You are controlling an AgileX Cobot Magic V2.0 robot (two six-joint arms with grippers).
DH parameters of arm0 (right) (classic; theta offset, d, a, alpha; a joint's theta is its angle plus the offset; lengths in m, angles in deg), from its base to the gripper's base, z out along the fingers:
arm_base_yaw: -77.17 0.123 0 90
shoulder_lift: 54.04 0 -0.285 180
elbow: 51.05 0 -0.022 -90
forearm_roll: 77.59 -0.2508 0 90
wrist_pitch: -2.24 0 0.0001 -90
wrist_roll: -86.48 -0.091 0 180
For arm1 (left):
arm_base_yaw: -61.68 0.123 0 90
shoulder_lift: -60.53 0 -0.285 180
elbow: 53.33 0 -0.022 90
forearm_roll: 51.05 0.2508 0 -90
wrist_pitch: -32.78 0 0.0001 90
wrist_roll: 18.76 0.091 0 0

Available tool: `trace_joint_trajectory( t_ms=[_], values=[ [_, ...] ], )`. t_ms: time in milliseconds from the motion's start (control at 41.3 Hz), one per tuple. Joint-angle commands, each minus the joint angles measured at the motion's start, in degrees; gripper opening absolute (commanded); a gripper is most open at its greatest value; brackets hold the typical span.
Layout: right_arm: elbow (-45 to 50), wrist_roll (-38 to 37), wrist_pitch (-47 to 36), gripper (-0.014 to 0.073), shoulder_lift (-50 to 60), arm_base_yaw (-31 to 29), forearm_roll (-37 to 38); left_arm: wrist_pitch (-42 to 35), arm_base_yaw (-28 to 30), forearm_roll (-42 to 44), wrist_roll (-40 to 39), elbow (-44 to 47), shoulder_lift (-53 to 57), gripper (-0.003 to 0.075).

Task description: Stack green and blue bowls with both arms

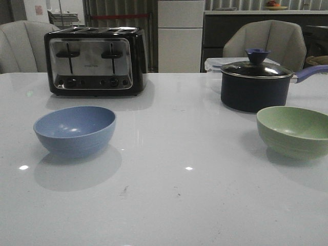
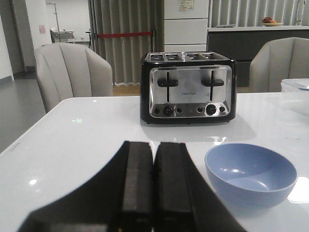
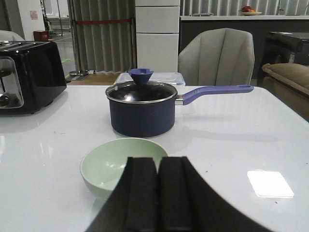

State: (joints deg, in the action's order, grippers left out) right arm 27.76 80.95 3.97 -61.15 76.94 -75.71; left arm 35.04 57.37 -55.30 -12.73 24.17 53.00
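The dusty blue bowl [image 1: 75, 131] stands upright and empty on the left of the white table [image 1: 179, 195]. The pale green bowl [image 1: 294, 131] stands upright and empty at the right edge of the front view. Neither arm shows in the front view. In the left wrist view my left gripper [image 2: 154, 147] is shut and empty, with the blue bowl [image 2: 250, 173] beside it and apart from it. In the right wrist view my right gripper [image 3: 157, 162] is shut and empty, just in front of the green bowl [image 3: 111, 164], whose near rim it hides.
A black and chrome toaster [image 1: 94, 61] stands at the back left. A dark saucepan [image 1: 254, 86] with a blue-knobbed glass lid and a blue handle [image 1: 310, 73] stands behind the green bowl, a clear plastic box [image 3: 149, 77] behind it. Grey chairs stand beyond the table.
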Motion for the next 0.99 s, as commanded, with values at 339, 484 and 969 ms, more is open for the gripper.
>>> trace_joint_trajectory(
  t_ms=[339,484,969],
  values=[
    [-0.15,0.0,-5.11,0.0029,1.04,-0.38,0.62,-5.38,0.08,-0.51,-0.35,0.11,1.09,0.0093],
    [-0.15,0.0,-5.11,0.0029,1.04,-0.38,0.62,-5.38,0.08,-0.51,-0.35,0.11,1.09,0.0093],
    [-3.49,0.0,-9.62,0.0029,1.04,-0.23,0.62,-10.5,0.08,-0.75,-0.44,-4.39,1.06,0.0093]
  ],
)
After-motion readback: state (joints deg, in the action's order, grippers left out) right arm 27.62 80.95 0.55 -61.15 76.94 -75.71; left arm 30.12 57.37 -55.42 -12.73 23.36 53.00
